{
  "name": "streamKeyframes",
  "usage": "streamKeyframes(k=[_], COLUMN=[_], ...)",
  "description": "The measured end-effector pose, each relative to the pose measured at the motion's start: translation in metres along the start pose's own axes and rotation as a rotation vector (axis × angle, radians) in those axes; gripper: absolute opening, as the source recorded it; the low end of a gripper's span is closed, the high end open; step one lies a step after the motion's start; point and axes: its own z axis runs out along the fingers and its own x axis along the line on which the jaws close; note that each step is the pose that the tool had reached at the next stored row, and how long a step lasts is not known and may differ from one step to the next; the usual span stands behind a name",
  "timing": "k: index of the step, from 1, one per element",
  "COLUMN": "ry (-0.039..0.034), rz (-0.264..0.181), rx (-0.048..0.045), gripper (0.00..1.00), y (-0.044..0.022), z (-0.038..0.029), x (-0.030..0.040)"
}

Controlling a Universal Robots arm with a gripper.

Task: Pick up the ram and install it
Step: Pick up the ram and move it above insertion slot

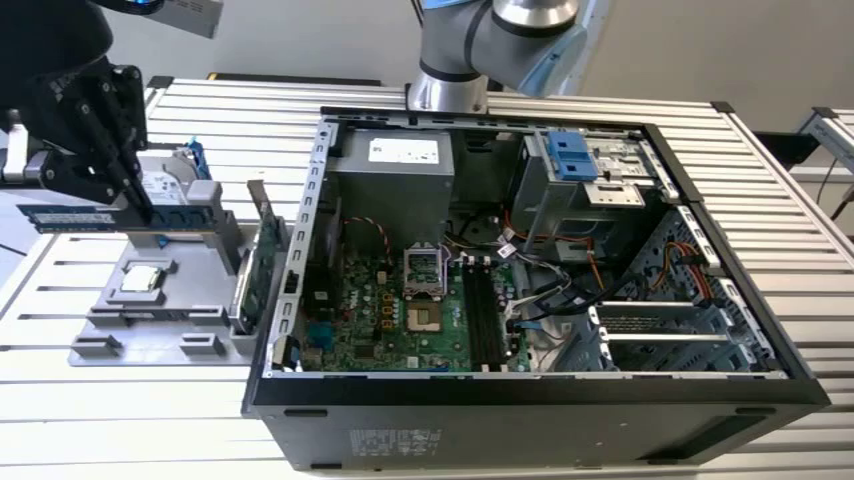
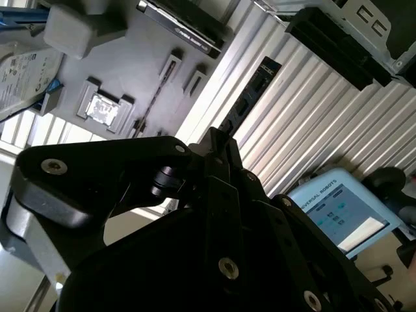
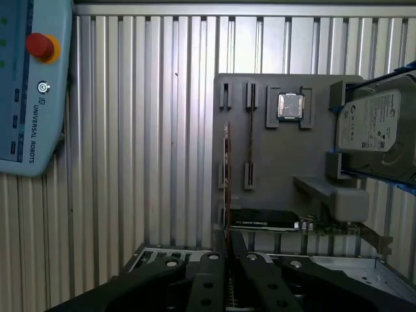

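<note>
The claw (image 1: 131, 213), clamped on the ram (image 1: 60, 216), hangs in open air above the grey tray (image 1: 160, 325) at the exterior view's left. Between it and the open case (image 1: 534, 392) stand an upright green card (image 1: 267, 235) and the case's side wall (image 1: 310, 200). Inside, the memory slots (image 1: 483, 310) lie bare from above. Loose cables (image 1: 547, 295) hem them on one side and the processor socket (image 1: 422, 290) on the other.
</note>
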Motion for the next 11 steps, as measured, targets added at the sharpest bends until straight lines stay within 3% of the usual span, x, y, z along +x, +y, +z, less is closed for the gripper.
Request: streamKeyframes(k=[11], ry=[-0.0001], rz=[0.000], rx=[0.0001], gripper=[0.00], y=[-0.0204], z=[0.0004], x=[0.0002])
